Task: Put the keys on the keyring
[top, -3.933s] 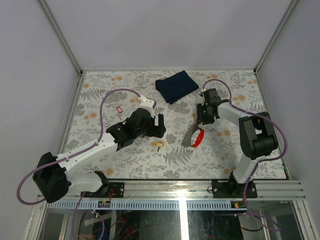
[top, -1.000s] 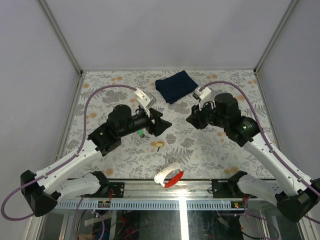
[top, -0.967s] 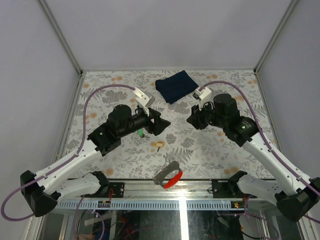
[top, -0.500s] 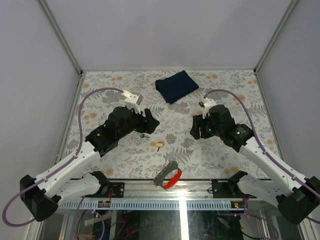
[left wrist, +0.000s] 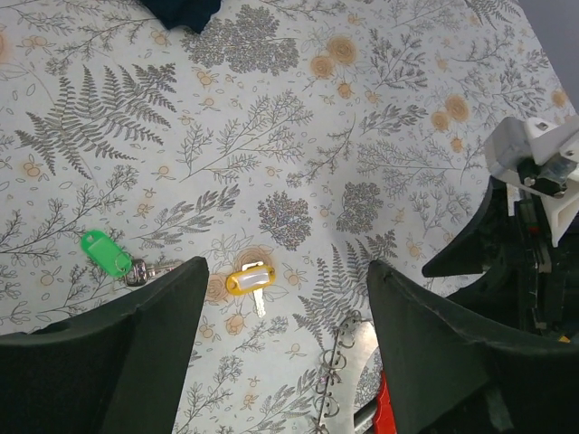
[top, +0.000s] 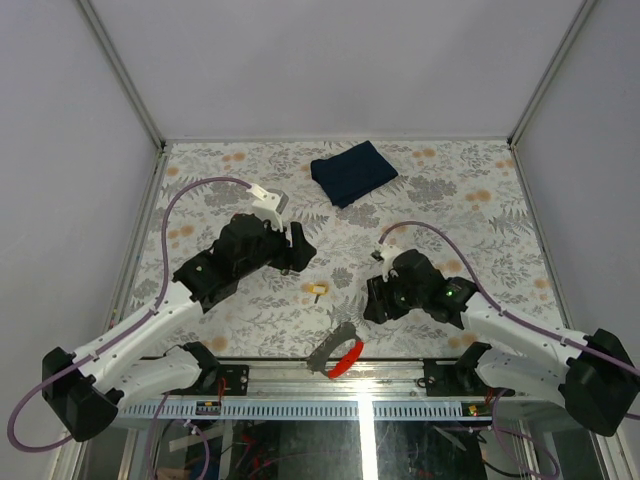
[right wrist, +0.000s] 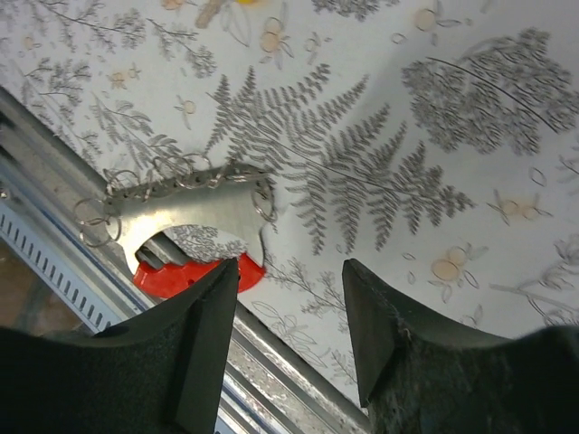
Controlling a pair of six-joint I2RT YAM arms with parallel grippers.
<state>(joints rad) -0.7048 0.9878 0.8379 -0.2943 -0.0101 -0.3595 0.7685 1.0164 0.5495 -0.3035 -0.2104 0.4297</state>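
Right jaws have dropped over the silvery metal keyring with red plastic tag (right wrist: 190, 212), spread and empty like the left jaws; pinch its flat plate squarely.

From above, the jaws of the left gripper (top: 302, 250) covered the green key (left wrist: 107, 253). The yellow key (top: 317, 290) was small there, but its blade could be made out. In the left wrist view, the bottom edge cut off the keyring (left wrist: 336, 375). Its red tag (left wrist: 384, 411) showed only as a sliver beside one dark finger, and the top edge cut off the dark blue cloth (left wrist: 179, 9). In the right wrist view, one finger of the right gripper (right wrist: 288, 271) hid part of the red tag. The yellow key was a mere scrap at the top edge.
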